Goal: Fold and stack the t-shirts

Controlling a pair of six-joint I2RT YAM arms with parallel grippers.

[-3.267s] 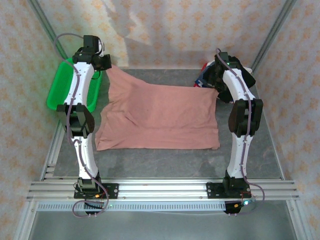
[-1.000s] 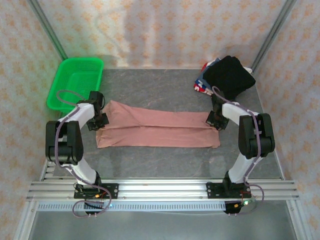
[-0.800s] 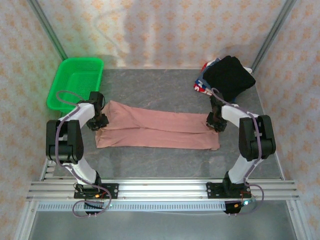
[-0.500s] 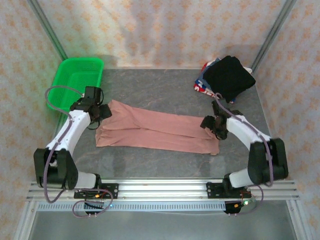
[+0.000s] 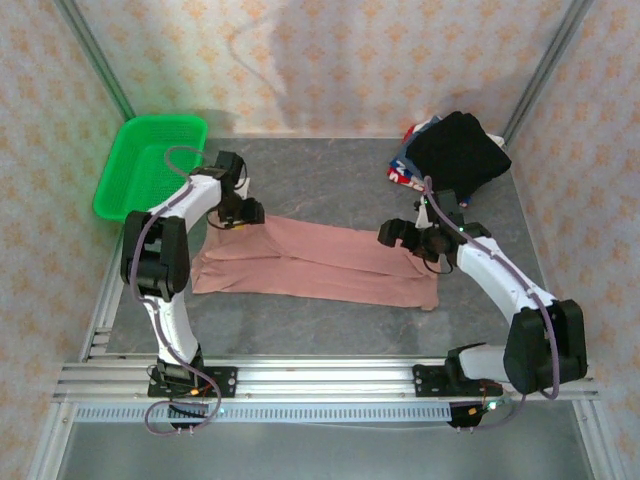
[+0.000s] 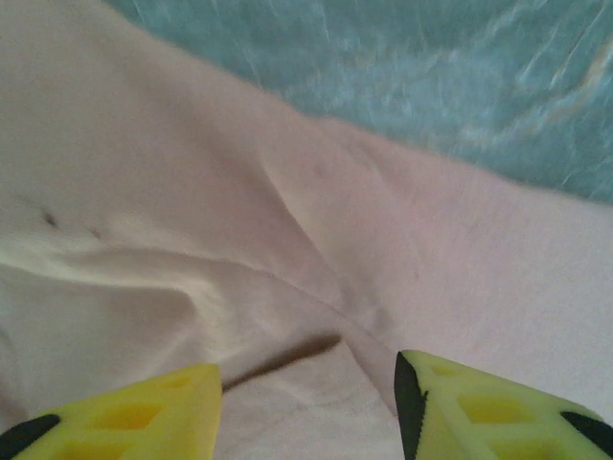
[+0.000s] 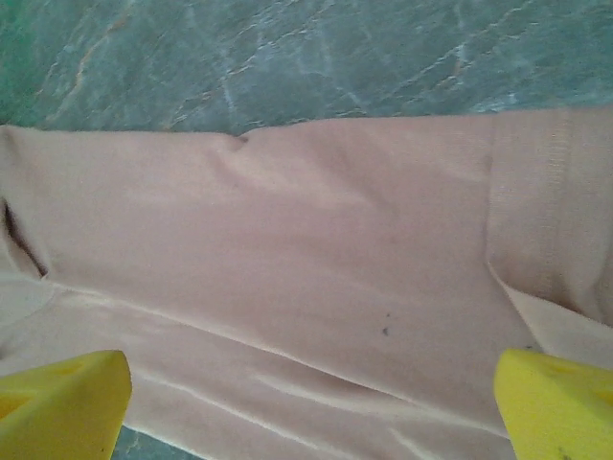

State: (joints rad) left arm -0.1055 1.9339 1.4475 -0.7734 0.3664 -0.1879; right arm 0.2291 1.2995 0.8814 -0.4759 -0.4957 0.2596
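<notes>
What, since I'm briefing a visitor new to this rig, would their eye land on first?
The pink shirt, folded into a long band across the middle of the table, with the left gripper open over its left end and the right gripper open near its right end. Next, the green basket at the far left corner and the black shirt topping a pile at the far right.
</notes>
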